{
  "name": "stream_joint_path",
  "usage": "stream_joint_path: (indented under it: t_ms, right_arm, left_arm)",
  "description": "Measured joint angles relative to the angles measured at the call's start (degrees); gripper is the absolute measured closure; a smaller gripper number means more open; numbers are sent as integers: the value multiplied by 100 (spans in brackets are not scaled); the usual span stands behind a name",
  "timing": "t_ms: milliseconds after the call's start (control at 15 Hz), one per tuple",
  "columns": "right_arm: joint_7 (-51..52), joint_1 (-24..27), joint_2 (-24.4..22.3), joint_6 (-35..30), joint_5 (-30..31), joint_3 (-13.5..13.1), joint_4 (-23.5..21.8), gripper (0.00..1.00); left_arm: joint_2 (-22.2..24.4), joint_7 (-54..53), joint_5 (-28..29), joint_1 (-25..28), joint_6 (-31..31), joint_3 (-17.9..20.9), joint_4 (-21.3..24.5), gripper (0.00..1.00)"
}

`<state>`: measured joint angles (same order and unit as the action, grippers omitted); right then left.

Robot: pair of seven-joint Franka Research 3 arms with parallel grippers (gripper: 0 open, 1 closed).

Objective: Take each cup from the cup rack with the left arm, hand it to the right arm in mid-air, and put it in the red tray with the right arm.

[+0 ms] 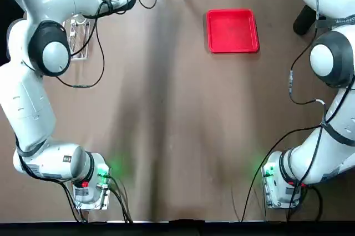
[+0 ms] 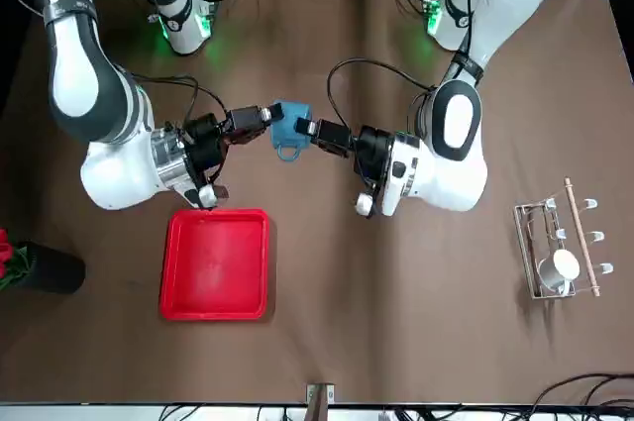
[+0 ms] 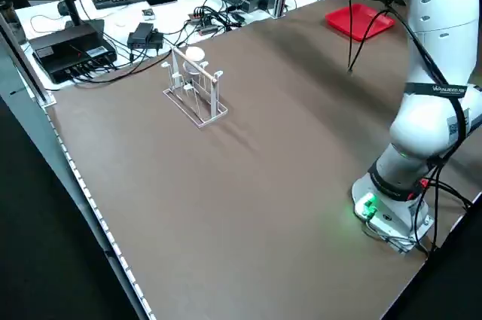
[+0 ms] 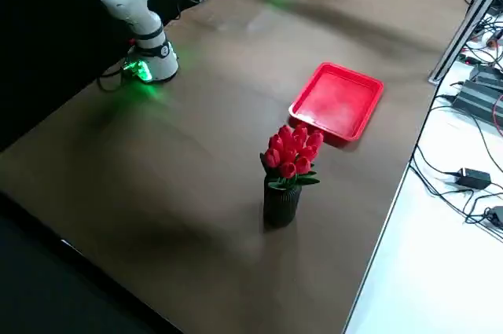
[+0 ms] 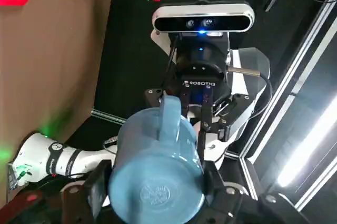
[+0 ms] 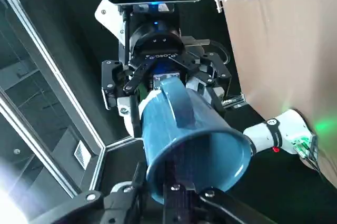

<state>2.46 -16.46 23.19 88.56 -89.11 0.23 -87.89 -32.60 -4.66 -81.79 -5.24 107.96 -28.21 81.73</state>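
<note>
left gripper (image 2: 305, 130) clamps blue cup (image 2: 287, 130) by its base, mid-air above tabletop centre | right gripper (image 2: 265, 116) at cup's mouth, one finger inside rim, grip unclear | handover under way, release pending | white cup (image 2: 561, 267) on cup rack (image 2: 557, 246) near left edge | red tray (image 2: 217, 263) holds nothing, far-right side

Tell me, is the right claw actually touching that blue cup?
Touching. The right wrist view shows the right claw with a finger inside the blue cup rim, pinching its wall.
</note>
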Motion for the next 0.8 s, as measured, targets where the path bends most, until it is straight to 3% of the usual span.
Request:
stream_joint_path:
  t_ms: [133, 267, 600, 800]
  right_arm:
    - [-1, 0, 0, 3, -9, 0, 2, 84]
    - [-25, 1, 1, 23, -45, -6, 2, 87]
    - [-30, 31, 5, 72, -40, -59, -6, 89]
    - [-30, 106, 29, 414, 589, -100, -24, 89]
  left_arm:
    - [0, -2, 0, 0, 0, 0, -6, 25]
    - [0, -31, 1, -1, 5, -3, -27, 18]
    - [1, -33, 35, 7, 101, 8, -43, 16]
    - [7, -24, 330, 96, 192, 35, -69, 16]
